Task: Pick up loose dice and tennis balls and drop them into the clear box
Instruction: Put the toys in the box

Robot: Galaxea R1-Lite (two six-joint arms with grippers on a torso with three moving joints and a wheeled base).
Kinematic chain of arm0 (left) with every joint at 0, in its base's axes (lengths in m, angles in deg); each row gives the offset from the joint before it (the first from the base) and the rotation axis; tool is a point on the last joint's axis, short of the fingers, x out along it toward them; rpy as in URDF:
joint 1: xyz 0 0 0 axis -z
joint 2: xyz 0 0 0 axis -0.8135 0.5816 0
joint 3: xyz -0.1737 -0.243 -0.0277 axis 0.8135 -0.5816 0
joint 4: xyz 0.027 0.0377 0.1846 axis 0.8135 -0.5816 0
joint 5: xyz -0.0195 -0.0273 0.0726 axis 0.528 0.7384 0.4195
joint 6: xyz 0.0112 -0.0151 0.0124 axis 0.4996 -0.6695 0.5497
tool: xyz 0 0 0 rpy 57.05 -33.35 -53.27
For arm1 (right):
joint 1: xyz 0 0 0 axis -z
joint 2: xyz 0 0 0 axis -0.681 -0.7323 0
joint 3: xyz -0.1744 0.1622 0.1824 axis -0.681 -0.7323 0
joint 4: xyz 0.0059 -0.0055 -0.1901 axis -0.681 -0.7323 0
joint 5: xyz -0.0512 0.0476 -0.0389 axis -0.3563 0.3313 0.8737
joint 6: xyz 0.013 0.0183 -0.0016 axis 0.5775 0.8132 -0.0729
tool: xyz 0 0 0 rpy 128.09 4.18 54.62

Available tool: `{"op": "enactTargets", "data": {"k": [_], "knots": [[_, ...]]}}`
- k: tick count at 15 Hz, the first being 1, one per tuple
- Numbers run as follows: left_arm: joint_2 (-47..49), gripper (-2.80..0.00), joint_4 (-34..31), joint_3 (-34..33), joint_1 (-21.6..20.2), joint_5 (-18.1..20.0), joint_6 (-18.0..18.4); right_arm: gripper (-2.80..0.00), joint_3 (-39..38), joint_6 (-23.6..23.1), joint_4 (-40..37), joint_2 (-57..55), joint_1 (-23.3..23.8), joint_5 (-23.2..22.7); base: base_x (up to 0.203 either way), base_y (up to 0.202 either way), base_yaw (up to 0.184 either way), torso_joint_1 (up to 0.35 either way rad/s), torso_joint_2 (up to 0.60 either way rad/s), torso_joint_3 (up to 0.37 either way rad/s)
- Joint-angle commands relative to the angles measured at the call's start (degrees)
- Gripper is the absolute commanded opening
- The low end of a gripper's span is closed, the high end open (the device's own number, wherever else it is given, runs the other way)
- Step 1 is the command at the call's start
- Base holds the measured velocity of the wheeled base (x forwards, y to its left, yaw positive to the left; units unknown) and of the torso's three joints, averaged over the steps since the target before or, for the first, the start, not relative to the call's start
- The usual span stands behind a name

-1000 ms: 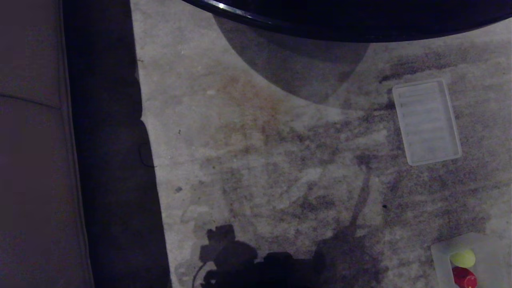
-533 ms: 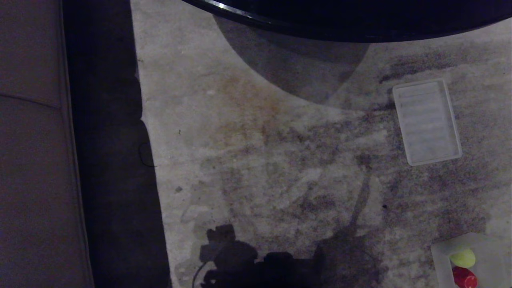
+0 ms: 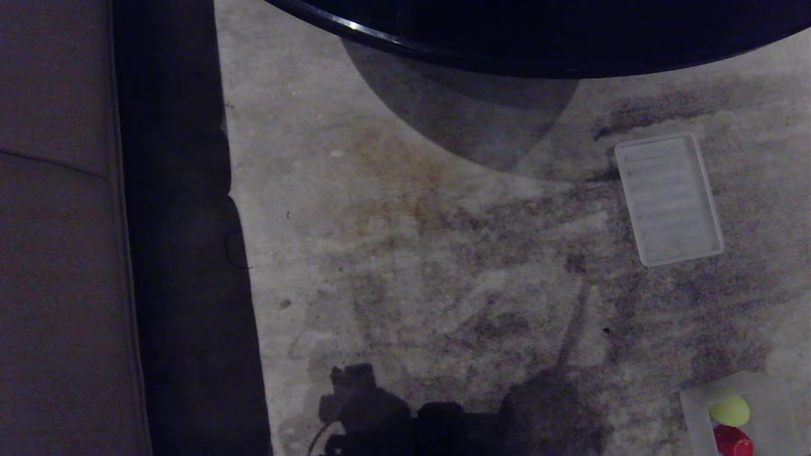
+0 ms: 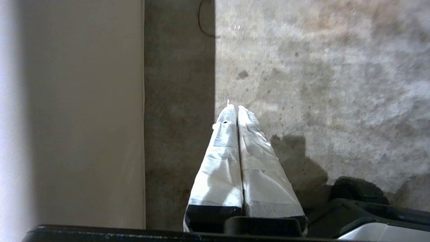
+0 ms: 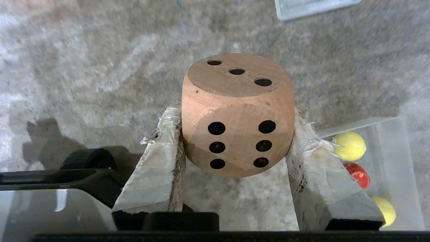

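Right gripper [image 5: 235,134] is clamped on the tan die [image 5: 237,114], one taped finger on each side face, six-pip face toward the wrist camera and three-pip face also in view; the die sits high between the pads, near the tips, so the grip looks fair but not deep. The clear box [image 5: 399,134] is at the right edge of the right wrist view, off to the side of the die and not under it. It holds a tennis ball [image 5: 349,145], a red die [image 5: 358,174] and a third yellow item cut off at the lower right, die or ball I cannot tell. Next move, as I judge it: carry the die sideways until it is squarely over the box opening, keep the squeeze steady in transit, lower close to the rim before letting go so it does not bounce out or knock the contents. Left gripper [image 4: 235,107] is idle, taped fingers pressed together on nothing, above the carpet beside a pale panel. In the head view neither arm shows; the box is clipped at the lower right corner, with only one ball and the red die visible. The flat lid [image 3: 668,199] lies on the carpet at the right, well apart from the box. The green die and the second ball: not confirmed anywhere.
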Motion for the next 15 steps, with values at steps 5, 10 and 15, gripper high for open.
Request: {"op": "enactTargets", "data": {"k": [5,10,15], "knots": [[0.06,-2.80,0.05,-0.09,0.00,-0.06,-0.10,-2.80,-0.09,-0.25,0.09,-0.18,-0.02,0.03,0.000,0.000,0.000,0.001,0.00,0.200],[0.06,-2.80,0.14,-0.09,0.00,-0.06,-0.36,-2.80,-0.09,-1.01,0.09,-0.18,-0.02,-0.04,0.000,0.000,0.000,0.003,0.00,0.206],[0.06,-2.80,0.14,-0.09,0.00,-0.06,-0.36,-2.80,-0.09,-1.04,0.09,-0.18,-0.02,-0.13,0.000,0.000,0.000,0.001,0.00,0.203]]}}
